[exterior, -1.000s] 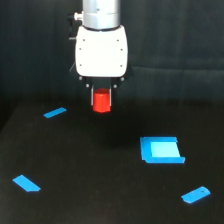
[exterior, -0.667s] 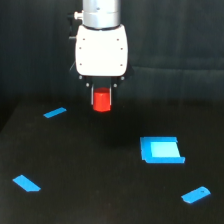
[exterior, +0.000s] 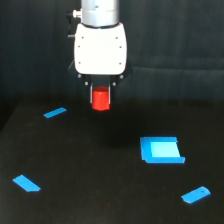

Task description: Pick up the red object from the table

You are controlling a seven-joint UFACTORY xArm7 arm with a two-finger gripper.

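Observation:
The red object (exterior: 101, 99) is a small stubby red block held between the dark fingers of my gripper (exterior: 101, 98), below the arm's white housing. It hangs above the black table (exterior: 100, 170), clear of the surface. The gripper is shut on the block, and its upper part shows between the fingers, below the housing.
Flat blue pieces lie on the table: a thin strip (exterior: 55, 113) at the exterior view's left, another (exterior: 27, 183) at the near left, a larger square piece (exterior: 161, 150) at the right, and a small one (exterior: 196, 195) at the near right.
The gripper has risen a little with the red block in it. The blue pieces have not moved.

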